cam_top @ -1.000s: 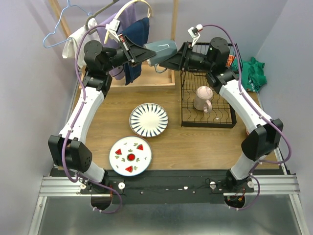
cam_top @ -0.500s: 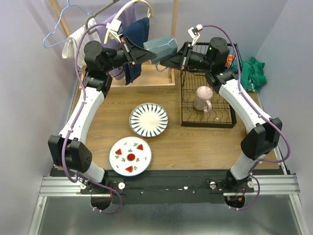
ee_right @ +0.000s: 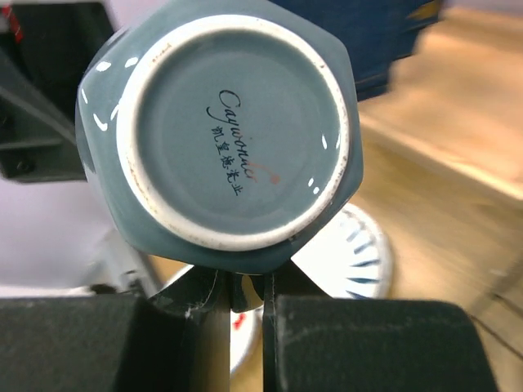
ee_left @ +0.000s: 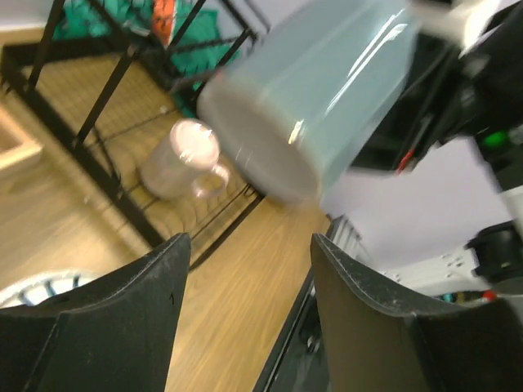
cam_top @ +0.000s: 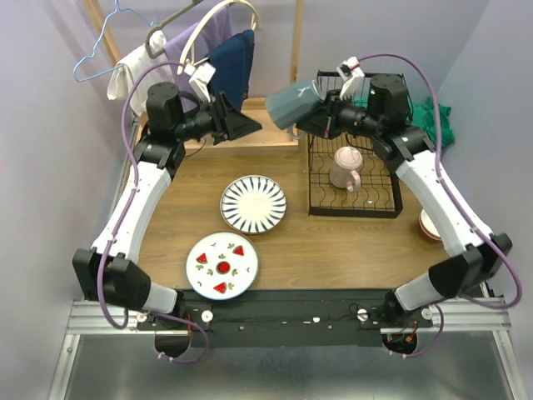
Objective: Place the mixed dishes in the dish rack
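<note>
Seating the grey-blue cup (cam_top: 293, 103), now clamped sideways in the right gripper (cam_top: 321, 113) above the far left corner of the dish rack (cam_top: 379, 206), likely means lowering it slowly beside the pale mug (cam_top: 346, 167), with the left gripper (cam_top: 252, 125), spread and empty, held apart.

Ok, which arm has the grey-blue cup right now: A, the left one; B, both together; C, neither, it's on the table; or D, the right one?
D: the grey-blue cup is held aloft at the right gripper, while the left gripper is open and apart from it.
</note>
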